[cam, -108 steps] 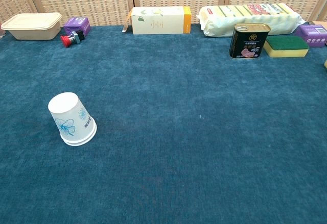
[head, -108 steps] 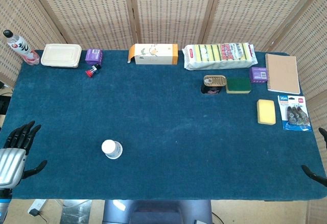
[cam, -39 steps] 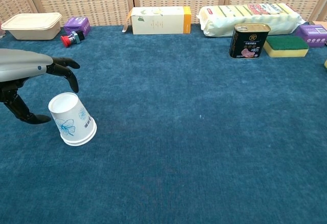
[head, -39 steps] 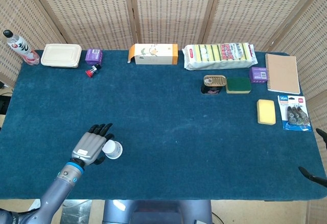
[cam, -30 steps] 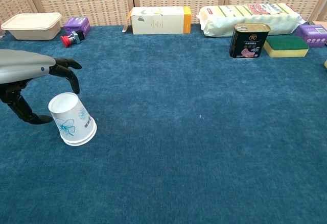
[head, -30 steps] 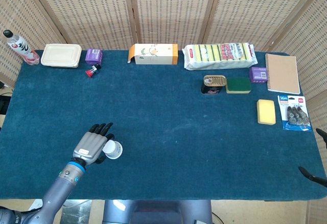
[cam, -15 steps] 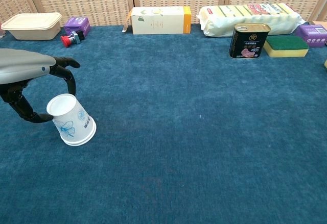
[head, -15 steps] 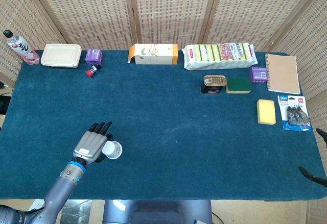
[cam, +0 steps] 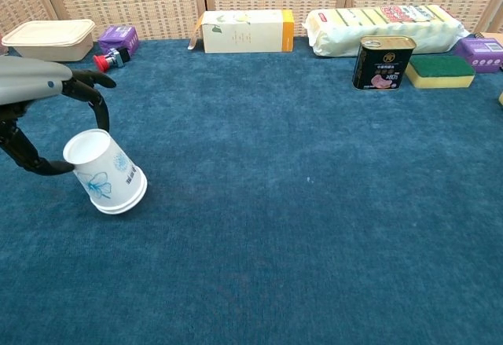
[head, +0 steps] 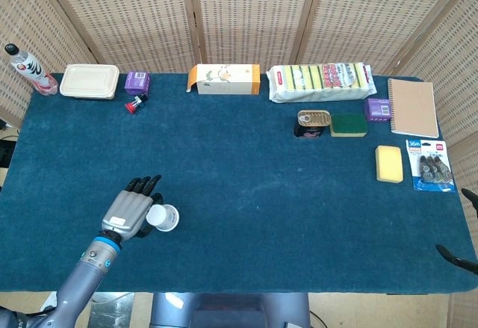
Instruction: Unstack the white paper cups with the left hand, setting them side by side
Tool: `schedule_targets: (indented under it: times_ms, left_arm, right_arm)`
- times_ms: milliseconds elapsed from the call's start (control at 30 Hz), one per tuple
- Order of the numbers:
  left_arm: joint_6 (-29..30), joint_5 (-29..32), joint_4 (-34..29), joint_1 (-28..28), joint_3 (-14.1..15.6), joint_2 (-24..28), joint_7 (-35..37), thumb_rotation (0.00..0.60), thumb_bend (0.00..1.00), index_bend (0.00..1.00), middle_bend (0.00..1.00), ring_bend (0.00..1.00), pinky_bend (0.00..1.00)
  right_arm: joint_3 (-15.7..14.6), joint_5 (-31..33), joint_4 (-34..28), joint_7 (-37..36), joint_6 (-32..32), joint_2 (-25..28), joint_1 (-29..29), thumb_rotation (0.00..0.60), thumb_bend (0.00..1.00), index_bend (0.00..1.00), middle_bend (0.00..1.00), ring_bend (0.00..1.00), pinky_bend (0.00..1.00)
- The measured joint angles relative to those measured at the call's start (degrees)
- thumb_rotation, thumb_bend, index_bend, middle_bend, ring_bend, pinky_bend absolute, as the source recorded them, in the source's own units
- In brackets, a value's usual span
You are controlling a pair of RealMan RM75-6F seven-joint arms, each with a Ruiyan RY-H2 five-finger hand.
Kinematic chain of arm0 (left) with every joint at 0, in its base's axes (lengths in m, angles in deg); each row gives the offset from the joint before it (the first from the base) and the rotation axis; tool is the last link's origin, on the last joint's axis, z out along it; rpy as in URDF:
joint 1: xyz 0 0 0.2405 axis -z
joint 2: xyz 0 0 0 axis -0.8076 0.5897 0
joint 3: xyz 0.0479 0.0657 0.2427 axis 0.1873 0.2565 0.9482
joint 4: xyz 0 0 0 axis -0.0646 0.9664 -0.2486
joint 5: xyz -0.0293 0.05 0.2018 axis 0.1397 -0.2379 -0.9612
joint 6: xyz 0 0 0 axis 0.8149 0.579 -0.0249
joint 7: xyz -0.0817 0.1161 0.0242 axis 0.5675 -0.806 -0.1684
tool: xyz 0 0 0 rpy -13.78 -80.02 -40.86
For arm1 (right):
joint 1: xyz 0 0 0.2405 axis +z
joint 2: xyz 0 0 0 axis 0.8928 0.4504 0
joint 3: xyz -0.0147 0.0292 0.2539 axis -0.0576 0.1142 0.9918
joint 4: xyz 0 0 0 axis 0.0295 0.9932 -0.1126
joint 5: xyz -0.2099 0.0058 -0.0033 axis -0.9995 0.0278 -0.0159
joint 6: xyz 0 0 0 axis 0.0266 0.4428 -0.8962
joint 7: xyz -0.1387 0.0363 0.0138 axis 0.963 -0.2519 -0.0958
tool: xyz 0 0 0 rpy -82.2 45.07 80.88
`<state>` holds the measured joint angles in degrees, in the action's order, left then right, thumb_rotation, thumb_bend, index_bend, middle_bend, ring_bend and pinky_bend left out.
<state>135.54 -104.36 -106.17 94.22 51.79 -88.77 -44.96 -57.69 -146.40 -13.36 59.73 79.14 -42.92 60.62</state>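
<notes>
- The blue cloth table (head: pixel 246 164) filled both views, but only the head view took in its right edge, where a brown notebook (head: pixel 412 107), a packet of correction tape (head: pixel 429 165) and a yellow sponge (head: pixel 389 164) lay.
- Along the far edge sat the long pack of sponges (head: pixel 321 81), the white and orange carton (head: pixel 224 78) and the pale lunch box (head: pixel 89 81); the bottle (head: pixel 27 68) at the far left corner showed from the head view alone.
- The left hand (head: pixel 128 212) had reached in near the left front of the table. From the chest view its fingers (cam: pixel 93 93) arched over the top of the cups and the thumb (cam: pixel 31 160) curled round the left side, closing about the upper end; I could not tell how firmly it held.
- The stacked white paper cups (cam: pixel 104 174) stood upside down, base uppermost, flower print facing the chest camera. The long axis leaned, top tipped left toward the hand, the rims on the cloth at the lower right. The head view showed the cups' base, side and rim just right of the hand, but the tilt was plain from the chest view alone.
- Of the right hand (head: pixel 457 257), only dark fingertips showed at the near right edge in the head view; its state I could not tell.
</notes>
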Motion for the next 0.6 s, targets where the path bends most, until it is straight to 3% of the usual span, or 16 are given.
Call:
schedule_targets:
  times_ms: [600]
  left_arm:
    - [-5.48,-2.21,-1.9,0.64,-0.43,5.46,5.99,0.6,0.28,0.36,0.0,0.0,0.06]
  right_arm:
    - [0.08,0.52,0.06,0.33,-0.44,-0.13,0.22,0.6,0.06,0.1,0.0,0.0,0.0]
